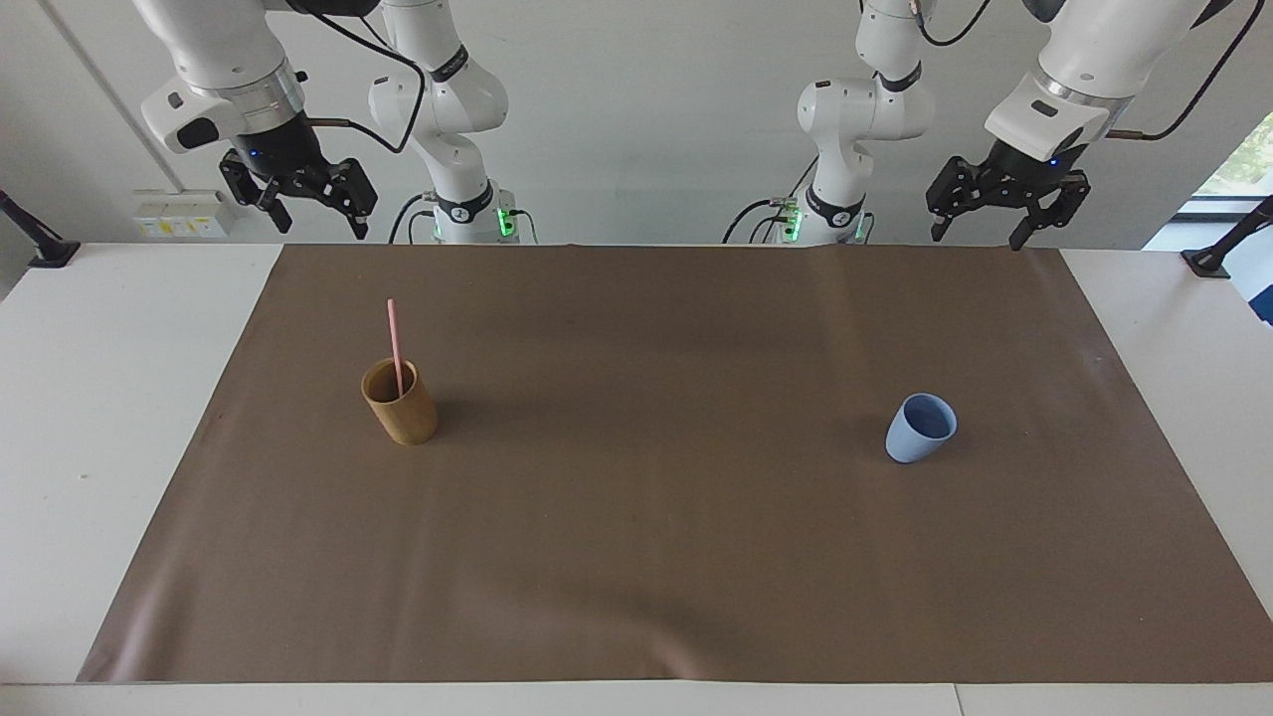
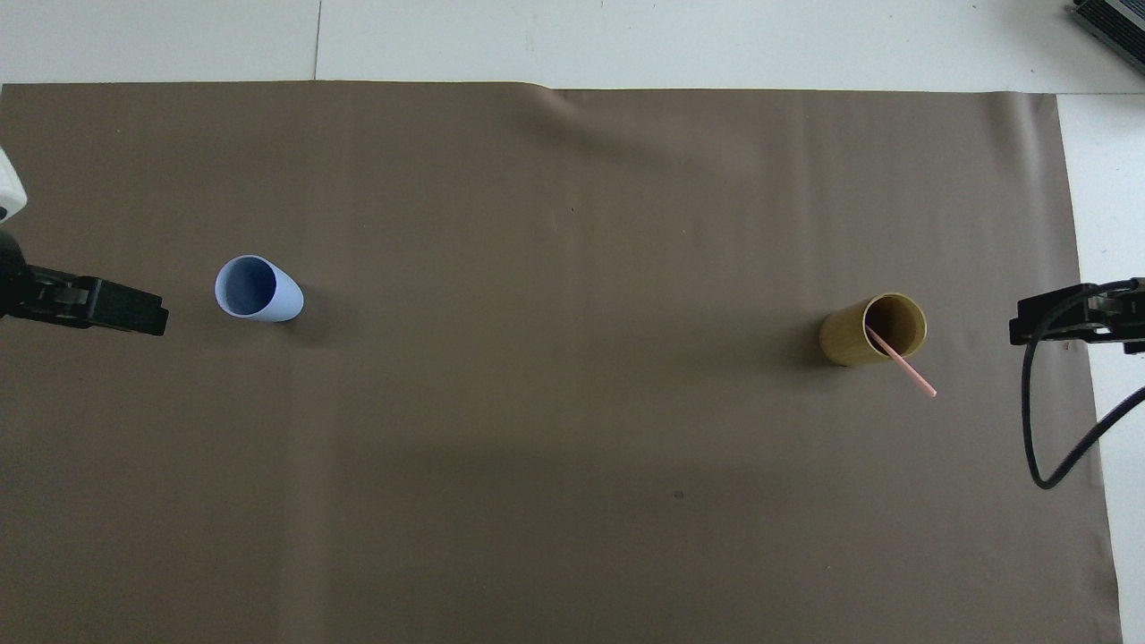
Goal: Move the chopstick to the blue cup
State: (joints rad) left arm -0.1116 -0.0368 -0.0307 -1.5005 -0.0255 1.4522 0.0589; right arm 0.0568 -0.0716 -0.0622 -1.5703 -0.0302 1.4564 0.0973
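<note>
So, nothing is gripped yet; both arms are parked high at the robots' end of the table.

Facing view:
- right gripper [image 1: 316,211]: raised over the brown mat's [image 1: 636,557] edge at the right arm's end, jaws spread, empty
- left gripper [image 1: 980,225]: raised over the mat edge at the left arm's end, jaws spread, empty; this arm waits
- chopstick [image 1: 394,343]: below the right gripper and farther out on the table, standing in the tan cup [image 1: 400,403], leaning slightly, top half sticking out above the rim
- blue cup [image 1: 920,428]: upright on the mat below the left gripper, farther out, well apart from the tan cup, nothing in it

Overhead view:
- right gripper [image 2: 1051,322]: only its tip shows at the frame edge; the tan cup [image 2: 872,329] sits just inward of it
- chopstick [image 2: 899,362]: free end points out of the tan cup toward the right gripper's side
- left gripper [image 2: 107,307]: tip shows at the frame edge, with the blue cup [image 2: 258,288] near it
- table [image 2: 716,40]: white top showing past the mat

Risks (my read):
- thin stick: easy to miss or pinch off-centre, and then it pivots in the jaws
- tan cup: could tip or drag if the stick is pulled at an angle
- blue cup: narrow base, so a slanted insertion could knock it over
- reach: the cups are far apart, so a handover may be needed; drop risk there
</note>
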